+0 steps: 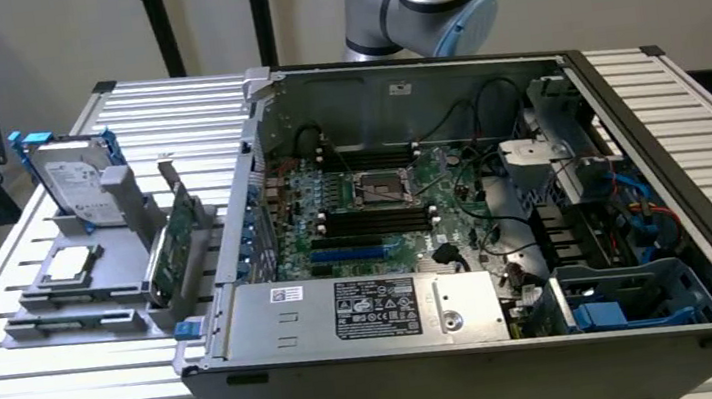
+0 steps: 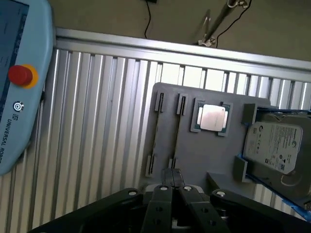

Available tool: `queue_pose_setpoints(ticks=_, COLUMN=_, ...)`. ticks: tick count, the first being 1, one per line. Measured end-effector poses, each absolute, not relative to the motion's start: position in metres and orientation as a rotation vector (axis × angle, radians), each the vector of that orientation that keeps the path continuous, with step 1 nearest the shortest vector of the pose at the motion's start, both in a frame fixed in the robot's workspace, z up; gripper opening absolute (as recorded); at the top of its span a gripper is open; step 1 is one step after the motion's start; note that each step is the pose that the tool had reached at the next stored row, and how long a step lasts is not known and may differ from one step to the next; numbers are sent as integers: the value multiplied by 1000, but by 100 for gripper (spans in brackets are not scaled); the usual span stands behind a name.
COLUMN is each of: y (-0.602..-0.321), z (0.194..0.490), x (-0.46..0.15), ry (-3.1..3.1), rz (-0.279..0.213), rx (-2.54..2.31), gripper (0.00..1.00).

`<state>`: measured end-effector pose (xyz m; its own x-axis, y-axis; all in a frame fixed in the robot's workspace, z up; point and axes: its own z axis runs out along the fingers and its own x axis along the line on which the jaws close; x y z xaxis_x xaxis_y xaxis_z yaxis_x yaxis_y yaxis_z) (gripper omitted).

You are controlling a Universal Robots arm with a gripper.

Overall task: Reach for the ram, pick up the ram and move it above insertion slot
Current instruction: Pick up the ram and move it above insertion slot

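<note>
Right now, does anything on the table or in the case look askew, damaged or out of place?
Nothing stands out. The hard drive, processor and expansion card sit in the gray holder, and the open computer case rests flat on the slatted table.

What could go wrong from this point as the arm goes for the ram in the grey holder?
1. The ram sits edge-on and thin between the grey holder's end clips; a slightly skewed gripper could strike a clip.
2. The processor and hard drive sit close beside it and might get bumped.
3. The teach pendant lies nearby on the table; its red stop button could be knocked.
</note>
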<state>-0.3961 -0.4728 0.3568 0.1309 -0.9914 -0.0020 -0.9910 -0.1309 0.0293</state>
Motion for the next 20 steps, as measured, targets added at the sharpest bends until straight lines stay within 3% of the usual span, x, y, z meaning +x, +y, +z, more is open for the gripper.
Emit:
queue_pose_setpoints(ticks=3, y=-473, z=357, x=-396, ry=-2057, rz=-33, rx=2347, gripper=12)
queue_pose_setpoints(ticks=5, y=-473, z=357, x=-396, ry=-2057, rz=-33, rx=2347, gripper=24)
queue_pose_setpoints(ticks=6, y=-473, z=357, x=-396, ry=-2057, rz=-33, rx=2347, gripper=24)
queue_pose_setpoints(ticks=9, y=-473, z=354, x=-396, ry=-2057, rz=-33, rx=2347, gripper=36)
queue_pose_setpoints(ticks=20, y=-474, z=334, x=-396, ry=-2060, rz=-32, rx=2346, gripper=36)
